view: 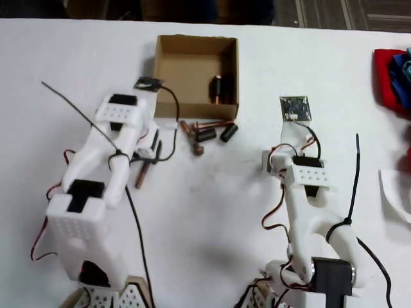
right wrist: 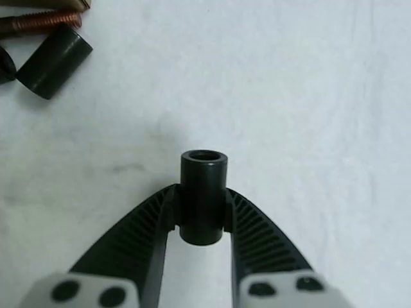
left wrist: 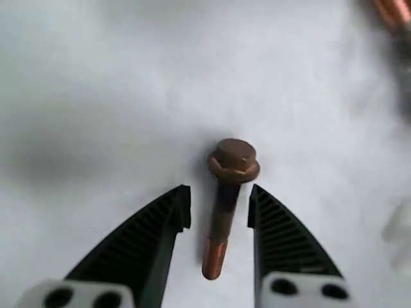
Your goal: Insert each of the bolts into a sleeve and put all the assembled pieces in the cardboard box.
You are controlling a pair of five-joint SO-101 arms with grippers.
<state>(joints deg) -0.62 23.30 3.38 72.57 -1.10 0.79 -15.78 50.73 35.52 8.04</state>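
Note:
A copper bolt lies flat on the white table between the fingers of my left gripper, which is open and stands a little apart from it on both sides. From above, this bolt lies just ahead of the left gripper. My right gripper is shut on a black sleeve, whose open bore faces away from the wrist. The cardboard box stands at the back with one dark assembled piece inside. In front of the box lie loose bolts and sleeves.
One loose sleeve and a bolt lie beyond the right gripper. A red cloth and a white object sit at the table's right edge. Cables trail around both arms.

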